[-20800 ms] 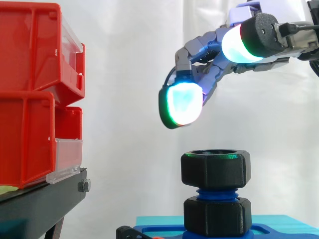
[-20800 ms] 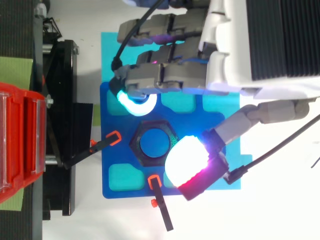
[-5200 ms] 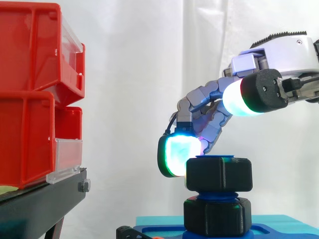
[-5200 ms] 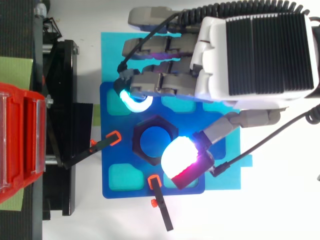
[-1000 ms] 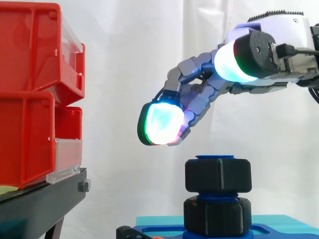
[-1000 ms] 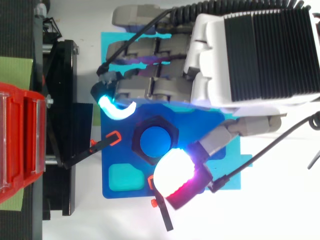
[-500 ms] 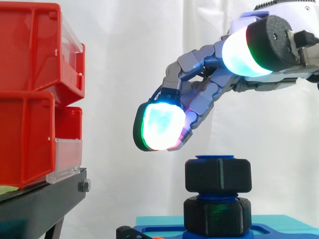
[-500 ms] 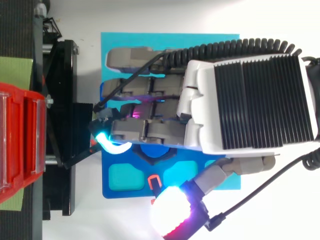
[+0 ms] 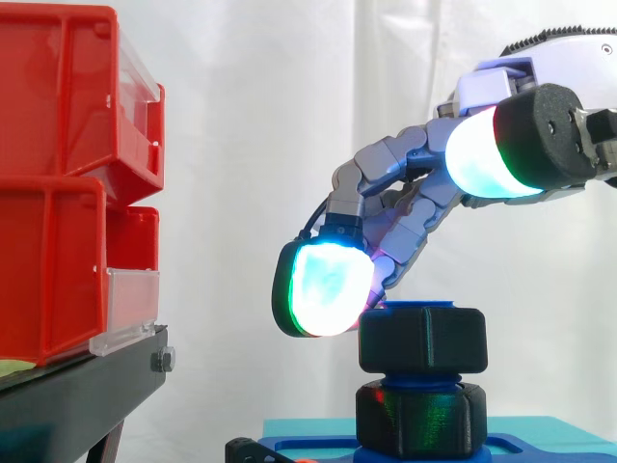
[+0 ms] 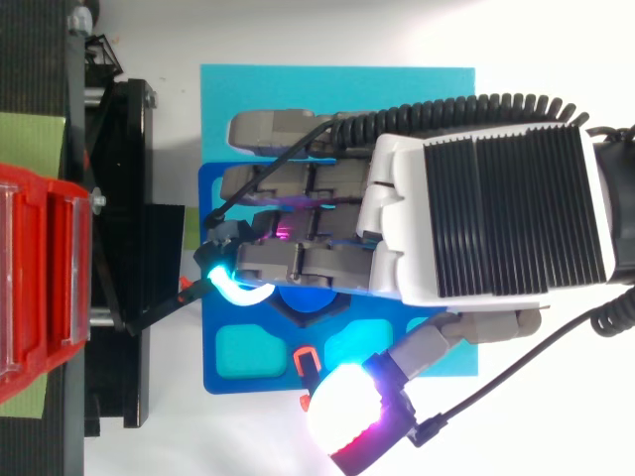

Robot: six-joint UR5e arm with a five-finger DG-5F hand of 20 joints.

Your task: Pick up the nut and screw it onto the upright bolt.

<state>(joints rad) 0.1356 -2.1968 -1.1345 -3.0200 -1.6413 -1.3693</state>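
Note:
A black hex nut (image 9: 422, 340) sits threaded on the upright blue bolt (image 9: 424, 306), whose top just clears it. Below is a second black hex piece (image 9: 422, 420) on the blue fixture plate (image 10: 223, 382). My hand (image 10: 496, 213) hovers over the bolt, and its fingers cover most of the nut (image 10: 298, 309) from above. The fingers are loosely bent. A glowing fingertip (image 9: 323, 289) hangs at the nut's upper left edge. The thumb pad (image 10: 342, 416) stands well off to the side, away from the nut. Nothing is held.
Red bins (image 9: 67, 183) stack on a black stand (image 9: 87, 391) left of the fixture. A cyan mat (image 10: 298, 84) lies under the blue plate. Orange-tipped black clamps (image 10: 307, 359) grip the plate's edges. A white curtain hangs behind.
Over the last second the hand shifted sideways across the bolt and then lowered, so its fingertip now sits beside the nut's top. The nut has not moved.

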